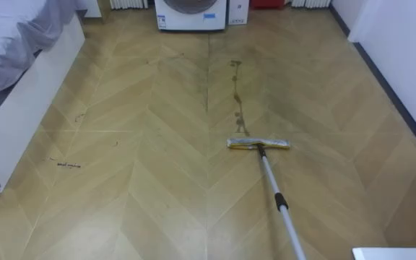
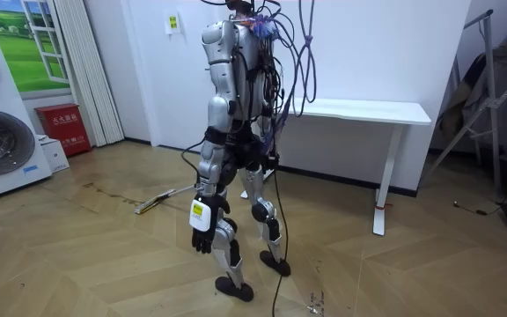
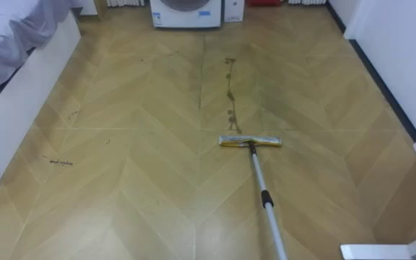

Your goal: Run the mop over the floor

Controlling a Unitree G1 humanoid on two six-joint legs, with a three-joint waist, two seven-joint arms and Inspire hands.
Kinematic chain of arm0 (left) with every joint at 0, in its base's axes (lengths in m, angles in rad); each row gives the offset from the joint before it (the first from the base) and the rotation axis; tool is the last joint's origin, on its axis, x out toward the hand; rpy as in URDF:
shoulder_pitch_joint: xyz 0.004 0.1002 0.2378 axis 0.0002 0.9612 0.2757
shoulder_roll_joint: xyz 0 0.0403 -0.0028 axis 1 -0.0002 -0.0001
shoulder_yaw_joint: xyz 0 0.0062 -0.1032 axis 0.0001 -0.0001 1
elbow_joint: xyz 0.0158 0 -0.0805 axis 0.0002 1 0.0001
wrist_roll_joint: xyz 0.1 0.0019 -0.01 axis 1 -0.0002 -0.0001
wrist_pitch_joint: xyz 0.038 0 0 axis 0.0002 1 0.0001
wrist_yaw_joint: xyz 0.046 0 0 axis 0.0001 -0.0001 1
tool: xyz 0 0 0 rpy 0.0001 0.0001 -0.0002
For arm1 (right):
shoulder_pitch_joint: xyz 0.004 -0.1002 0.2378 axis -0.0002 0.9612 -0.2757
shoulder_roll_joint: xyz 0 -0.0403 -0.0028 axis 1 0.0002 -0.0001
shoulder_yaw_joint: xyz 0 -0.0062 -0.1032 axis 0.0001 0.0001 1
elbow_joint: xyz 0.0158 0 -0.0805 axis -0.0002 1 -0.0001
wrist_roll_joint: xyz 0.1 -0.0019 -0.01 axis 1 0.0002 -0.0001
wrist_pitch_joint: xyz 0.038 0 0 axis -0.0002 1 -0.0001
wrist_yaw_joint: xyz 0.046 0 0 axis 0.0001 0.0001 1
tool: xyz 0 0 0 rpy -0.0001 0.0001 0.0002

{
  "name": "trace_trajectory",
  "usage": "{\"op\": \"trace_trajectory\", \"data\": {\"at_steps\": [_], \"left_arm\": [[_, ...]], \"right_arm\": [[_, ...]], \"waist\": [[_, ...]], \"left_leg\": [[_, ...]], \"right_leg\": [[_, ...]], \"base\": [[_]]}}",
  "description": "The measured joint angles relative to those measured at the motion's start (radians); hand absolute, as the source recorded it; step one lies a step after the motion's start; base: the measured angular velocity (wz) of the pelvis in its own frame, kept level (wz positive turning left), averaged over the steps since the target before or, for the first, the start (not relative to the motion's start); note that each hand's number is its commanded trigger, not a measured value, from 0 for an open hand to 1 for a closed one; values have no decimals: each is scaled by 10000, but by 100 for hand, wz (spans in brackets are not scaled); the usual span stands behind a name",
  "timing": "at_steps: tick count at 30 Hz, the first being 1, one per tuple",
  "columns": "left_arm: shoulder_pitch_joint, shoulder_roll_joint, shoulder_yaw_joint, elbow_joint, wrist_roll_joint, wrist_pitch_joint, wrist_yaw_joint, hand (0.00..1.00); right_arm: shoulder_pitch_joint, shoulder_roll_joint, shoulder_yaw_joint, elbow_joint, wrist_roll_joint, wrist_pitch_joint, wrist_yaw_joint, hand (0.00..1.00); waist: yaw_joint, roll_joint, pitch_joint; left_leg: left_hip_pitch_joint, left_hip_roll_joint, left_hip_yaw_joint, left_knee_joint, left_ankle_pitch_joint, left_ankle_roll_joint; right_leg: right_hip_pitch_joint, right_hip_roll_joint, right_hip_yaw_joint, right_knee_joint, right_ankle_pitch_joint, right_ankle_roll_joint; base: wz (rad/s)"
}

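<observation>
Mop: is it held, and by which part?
Cannot be told: the mop handle leaves the picture's lower edge. The left robot hand hangs empty.

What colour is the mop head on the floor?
The mop head is yellow with a pale grey top, clearest in the left eye view.

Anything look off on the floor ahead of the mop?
A brownish drip trail runs down the wooden floor from near the washing machine to the mop head; it looks like a spill.
</observation>
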Motion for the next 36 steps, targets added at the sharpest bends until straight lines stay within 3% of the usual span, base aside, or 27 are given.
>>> {"op": "trace_trajectory", "data": {"at_steps": [14,20,23,28,30,34,36], "left_arm": [[-22,4,71,92,7,4,-53,0],[-356,6,69,132,78,19,-48,0],[-478,14,6,230,77,14,-49,0],[-789,49,-37,248,80,-23,-49,0],[-934,60,-39,255,84,-46,-40,0],[-1418,68,-407,486,81,-216,56,0],[-1553,65,-491,559,81,-274,248,0]], "right_arm": [[75,-12,-7,-78,-40,-3,26,100],[-198,-47,-39,26,-28,16,-13,100],[-340,-87,-25,120,-30,35,-31,100],[-615,-44,10,131,260,4,-242,100],[-622,-43,42,140,421,0,-260,100],[-787,-38,96,228,470,-44,-560,100],[-891,-32,97,393,582,-127,-747,100]], "waist": [[28,33,2],[23,-15,-35],[28,-7,-12],[11,-3,-16],[10,-38,35],[-11,125,23],[-16,144,70]], "left_leg": [[-61,10,-60,152,-95,-53],[-699,57,-65,484,-69,-37],[-909,53,-68,658,-142,-13],[-1524,36,-176,812,-133,17],[-1658,31,-231,835,-133,16],[-2314,65,-472,1007,-75,-3],[-2580,70,-521,1110,-52,-3]], "right_leg": [[24,22,-3,10,-13,-6],[-466,93,-53,52,-109,-92],[-571,94,-59,63,-153,-70],[-1258,80,-29,374,-194,-58],[-1396,85,-89,448,-193,-59],[-2243,92,-110,1182,-228,-106],[-2661,53,-41,1625,-331,-188]], "base": [[1],[4],[0],[5],[7],[14],[12]]}}
